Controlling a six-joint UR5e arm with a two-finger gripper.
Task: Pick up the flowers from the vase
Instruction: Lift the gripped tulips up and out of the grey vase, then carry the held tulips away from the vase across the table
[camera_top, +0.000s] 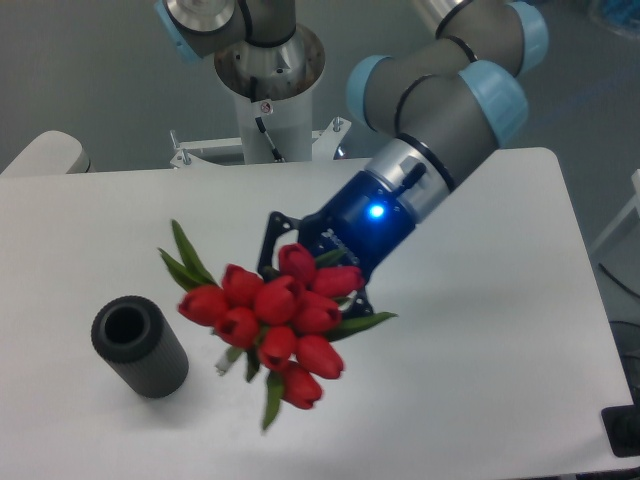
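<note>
1. The gripper (308, 268) reaches down and to the left from the arm, and its black fingers (274, 240) are closed around the flowers (275, 315), which it holds up clear of the white table (480, 330).
2. The jaws are drawn in close, with only the bunch between them. The exact contact seems to be on the stems or the bases of the buds, though the red heads hide that spot.
3. The red tulip buds fan out just below and to the left of the jaws. Narrow green leaves stick out past them on the upper left, and another points right, just under the fingers.
4. A pale stem end shows at the lower left edge of the bunch, hanging free in the air.
5. The vase (140, 346) stands upright on the table, well to the left of the jaws and lower in the view. It is apart from the flowers and its round mouth is open.
6. A blue light glows on the wrist housing just behind the jaws.
</note>
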